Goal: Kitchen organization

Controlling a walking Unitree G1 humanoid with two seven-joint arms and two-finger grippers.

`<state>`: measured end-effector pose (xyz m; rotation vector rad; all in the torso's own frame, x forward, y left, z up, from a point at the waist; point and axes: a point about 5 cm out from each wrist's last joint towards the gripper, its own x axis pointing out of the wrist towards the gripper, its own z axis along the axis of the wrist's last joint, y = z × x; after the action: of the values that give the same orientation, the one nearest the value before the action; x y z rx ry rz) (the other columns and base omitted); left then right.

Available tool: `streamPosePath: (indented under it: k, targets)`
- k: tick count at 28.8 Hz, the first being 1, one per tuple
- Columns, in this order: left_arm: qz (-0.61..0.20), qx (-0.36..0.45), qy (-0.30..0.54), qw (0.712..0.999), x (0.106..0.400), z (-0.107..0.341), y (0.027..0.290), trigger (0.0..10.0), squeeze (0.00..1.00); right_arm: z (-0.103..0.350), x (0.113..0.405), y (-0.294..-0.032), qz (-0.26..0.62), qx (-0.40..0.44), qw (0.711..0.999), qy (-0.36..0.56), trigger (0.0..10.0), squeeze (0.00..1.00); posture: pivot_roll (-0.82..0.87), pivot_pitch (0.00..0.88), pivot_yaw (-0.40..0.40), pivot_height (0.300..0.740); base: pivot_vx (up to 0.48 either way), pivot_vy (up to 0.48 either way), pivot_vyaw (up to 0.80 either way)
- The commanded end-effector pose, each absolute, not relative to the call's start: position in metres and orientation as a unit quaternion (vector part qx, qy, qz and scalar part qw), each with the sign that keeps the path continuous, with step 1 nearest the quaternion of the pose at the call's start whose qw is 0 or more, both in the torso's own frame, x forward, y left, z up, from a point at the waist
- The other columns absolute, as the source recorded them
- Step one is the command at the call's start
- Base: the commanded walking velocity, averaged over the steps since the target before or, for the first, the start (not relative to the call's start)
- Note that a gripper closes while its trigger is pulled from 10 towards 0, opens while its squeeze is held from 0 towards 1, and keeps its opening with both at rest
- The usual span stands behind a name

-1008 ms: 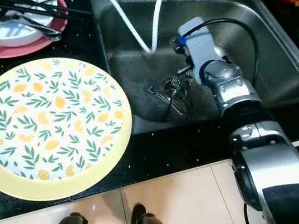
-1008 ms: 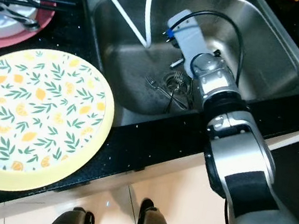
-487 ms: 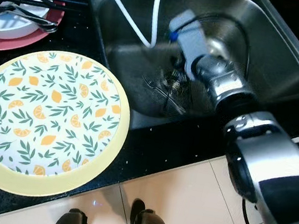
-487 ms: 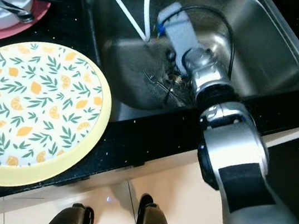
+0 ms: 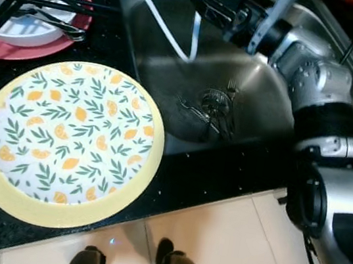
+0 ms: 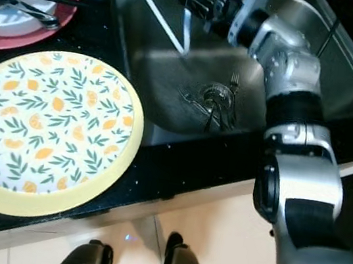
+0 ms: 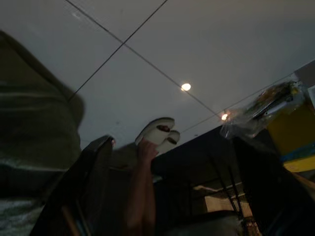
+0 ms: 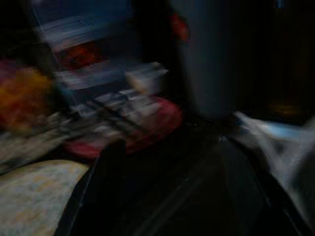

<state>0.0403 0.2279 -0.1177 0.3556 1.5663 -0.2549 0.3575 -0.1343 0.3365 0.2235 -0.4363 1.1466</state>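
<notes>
My right gripper (image 5: 205, 5) hangs above the back of the steel sink (image 5: 264, 102), beside the white hose (image 5: 155, 17), its black fingers pointing left and open with nothing between them. In the blurred right wrist view the fingers (image 8: 101, 191) stand apart before the dark counter. Forks and other cutlery (image 5: 215, 106) lie over the drain at the sink bottom. A large yellow plate (image 5: 69, 139) with a lemon and leaf print rests on the black counter (image 5: 223, 172) left of the sink. My left arm hangs idle; its fingers (image 7: 98, 167) look apart.
At the back left a red plate (image 5: 42, 52) carries a white bowl (image 5: 25, 33) with black chopsticks and metal cutlery across it. The counter edge drops to a tiled floor (image 5: 226, 246) where a person's feet stand. A person's leg and white slipper (image 7: 157, 132) lie beyond the left gripper.
My right gripper has risen from the cutlery at the drain to the back of the sink near the hose, empty. The cutlery stays at the drain. The camera shifted slightly.
</notes>
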Motion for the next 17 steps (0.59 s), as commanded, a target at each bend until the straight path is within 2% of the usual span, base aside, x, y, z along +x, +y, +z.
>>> streamPosePath:
  k: [1, 3, 10, 14, 17]
  targets:
    - [-0.124, 0.175, 0.693, 0.688, 0.048, -0.116, 0.233, 10.0, 0.0, 0.349, 0.334, -0.138, 0.574, 0.136, 0.765, -0.259, 10.0, 0.0, 0.12, 0.172, -0.07, 0.74, 0.0, 0.0, 0.0]
    - [-0.132, 0.192, 0.694, 0.682, 0.052, -0.113, 0.24, 10.0, 0.0, 0.337, 0.321, -0.139, 0.584, 0.167, 0.747, -0.27, 10.0, 0.0, 0.13, 0.153, -0.063, 0.74, 0.0, 0.0, 0.0]
    - [-0.16, 0.245, 0.696, 0.655, 0.056, -0.109, 0.253, 10.0, 0.0, 0.316, 0.305, -0.133, 0.594, 0.201, 0.733, -0.264, 10.0, 0.0, 0.12, 0.133, -0.05, 0.74, 0.0, 0.0, 0.0]
    - [-0.117, 0.253, 0.693, 0.664, 0.06, -0.106, 0.263, 10.0, 0.0, 0.31, 0.292, -0.129, 0.604, 0.231, 0.716, -0.263, 10.0, 0.0, 0.12, 0.126, -0.045, 0.74, 0.0, 0.0, 0.0]
    - [-0.065, 0.21, 0.689, 0.69, 0.065, -0.105, 0.264, 10.0, 0.0, 0.3, 0.28, -0.112, 0.626, 0.244, 0.7, -0.24, 10.0, 0.0, 0.12, 0.113, -0.044, 0.74, 0.0, 0.0, 0.0]
